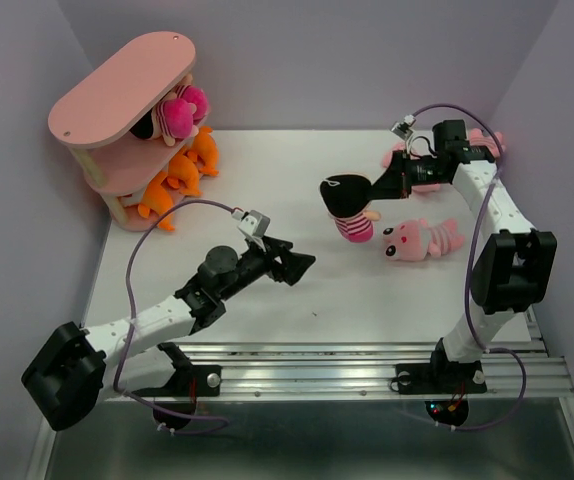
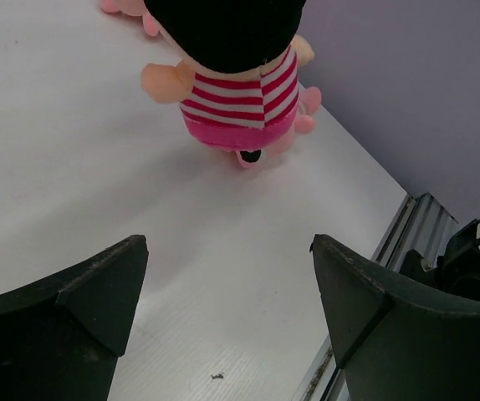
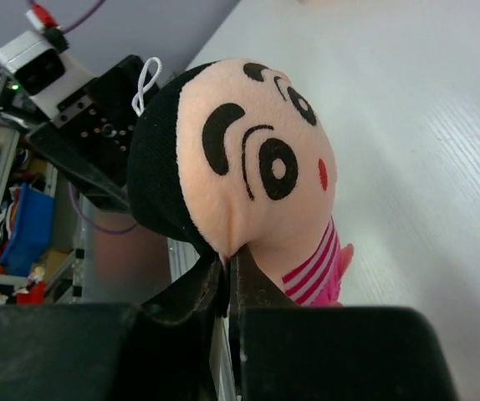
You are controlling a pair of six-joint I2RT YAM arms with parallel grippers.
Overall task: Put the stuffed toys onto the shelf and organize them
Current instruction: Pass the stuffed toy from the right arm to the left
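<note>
My right gripper [image 1: 375,190] is shut on the head of a black-haired doll [image 1: 350,206] in magenta stripes, pinching a fold of its peach face [image 3: 248,159] and holding it upright over the table's middle. My left gripper [image 1: 305,264] is open and empty, a short way to the doll's near left; the doll's striped back [image 2: 236,88] shows beyond its fingers. A pink striped animal [image 1: 422,240] lies right of the doll. Another pink toy [image 1: 487,140] lies behind the right arm. The pink shelf [image 1: 122,90] stands at the far left, holding a doll [image 1: 177,112] and orange toys [image 1: 172,178].
Purple walls close the table at the back and both sides. A metal rail [image 1: 347,370] runs along the near edge by the arm bases. A small dark speck [image 2: 217,377] lies on the white table between my left fingers.
</note>
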